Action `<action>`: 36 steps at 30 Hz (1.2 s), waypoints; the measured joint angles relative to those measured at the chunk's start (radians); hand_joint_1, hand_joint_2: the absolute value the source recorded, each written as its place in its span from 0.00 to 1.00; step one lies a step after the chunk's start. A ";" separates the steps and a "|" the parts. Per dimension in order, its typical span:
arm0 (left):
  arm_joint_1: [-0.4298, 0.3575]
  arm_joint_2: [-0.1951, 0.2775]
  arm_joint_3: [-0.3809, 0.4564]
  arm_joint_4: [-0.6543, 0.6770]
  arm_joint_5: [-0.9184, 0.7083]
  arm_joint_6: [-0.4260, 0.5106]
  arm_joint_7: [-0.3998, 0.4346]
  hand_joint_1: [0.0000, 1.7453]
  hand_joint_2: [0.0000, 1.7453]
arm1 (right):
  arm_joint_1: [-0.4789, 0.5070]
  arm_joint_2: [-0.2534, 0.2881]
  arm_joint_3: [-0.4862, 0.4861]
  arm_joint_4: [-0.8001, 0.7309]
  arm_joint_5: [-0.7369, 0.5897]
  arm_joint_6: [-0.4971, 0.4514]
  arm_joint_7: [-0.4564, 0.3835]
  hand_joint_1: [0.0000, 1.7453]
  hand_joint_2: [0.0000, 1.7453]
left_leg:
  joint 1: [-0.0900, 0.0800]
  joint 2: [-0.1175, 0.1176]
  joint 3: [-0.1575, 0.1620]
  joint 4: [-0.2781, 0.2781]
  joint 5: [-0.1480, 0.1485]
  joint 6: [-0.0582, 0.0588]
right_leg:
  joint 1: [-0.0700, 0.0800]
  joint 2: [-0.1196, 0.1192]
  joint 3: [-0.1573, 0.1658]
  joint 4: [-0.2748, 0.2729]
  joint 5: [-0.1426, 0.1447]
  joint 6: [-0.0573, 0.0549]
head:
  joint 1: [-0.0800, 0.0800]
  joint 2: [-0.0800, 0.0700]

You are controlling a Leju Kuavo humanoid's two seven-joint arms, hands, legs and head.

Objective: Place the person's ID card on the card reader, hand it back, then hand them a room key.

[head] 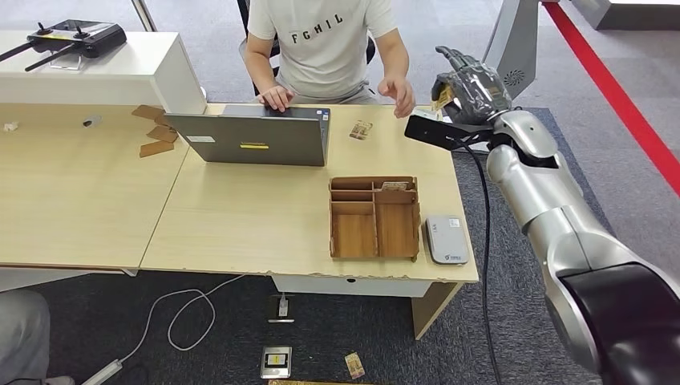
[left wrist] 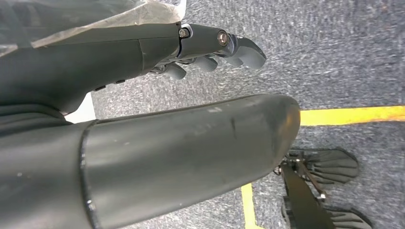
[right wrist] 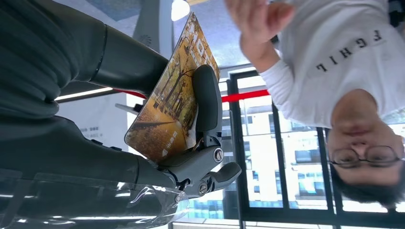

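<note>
My right hand [head: 469,88] is raised beyond the table's far right corner and holds a card with an autumn-yellow picture [right wrist: 169,105]; a dark finger [right wrist: 206,102] lies across its face. An edge of the card [head: 439,100] peeks out under the hand. The person's hand [head: 398,95] hovers just left of it, fingers loosely curled, apart from the card. The grey-white card reader [head: 446,238] lies at the table's near right corner with nothing on it. Another card [head: 361,129] lies on the table near the laptop. My left hand [left wrist: 210,47] hangs over the carpet, holding nothing.
A wooden compartment box [head: 374,216] beside the reader holds cards in its far slot [head: 393,186]. An open laptop [head: 252,136] stands before the seated person [head: 321,40]. One card lies on the floor below the table. A remote controller [head: 76,36] sits far left.
</note>
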 joint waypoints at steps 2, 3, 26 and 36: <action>-0.005 -0.001 -0.005 0.000 0.000 0.000 0.000 0.00 0.00 | -0.013 0.024 0.005 -0.003 0.002 0.005 0.000 1.00 1.00 | 0.000 0.000 0.000 0.000 0.000 0.000 | 0.000 0.000 0.000 0.000 0.000 0.000 | 0.000 0.000; -0.007 -0.002 -0.008 0.000 0.000 0.000 0.000 0.00 0.00 | -0.018 0.037 0.008 -0.003 0.002 0.007 0.000 1.00 1.00 | 0.001 0.000 0.000 0.000 0.000 0.000 | 0.000 0.000 0.000 0.000 0.000 0.000 | 0.000 0.000; -0.015 -0.020 -0.035 0.000 -0.013 -0.001 0.006 0.00 0.00 | -0.034 0.179 0.059 0.042 0.007 0.043 0.012 1.00 1.00 | 0.001 0.000 0.000 0.000 0.000 0.000 | 0.000 0.000 0.000 0.000 0.000 0.000 | 0.000 0.000; -0.009 -0.021 -0.037 0.000 -0.012 0.005 0.006 0.00 0.00 | -0.030 0.180 0.062 0.066 0.009 0.044 0.026 1.00 1.00 | 0.001 0.000 0.000 0.000 0.000 0.000 | 0.000 0.000 0.000 0.000 0.000 0.000 | 0.000 0.000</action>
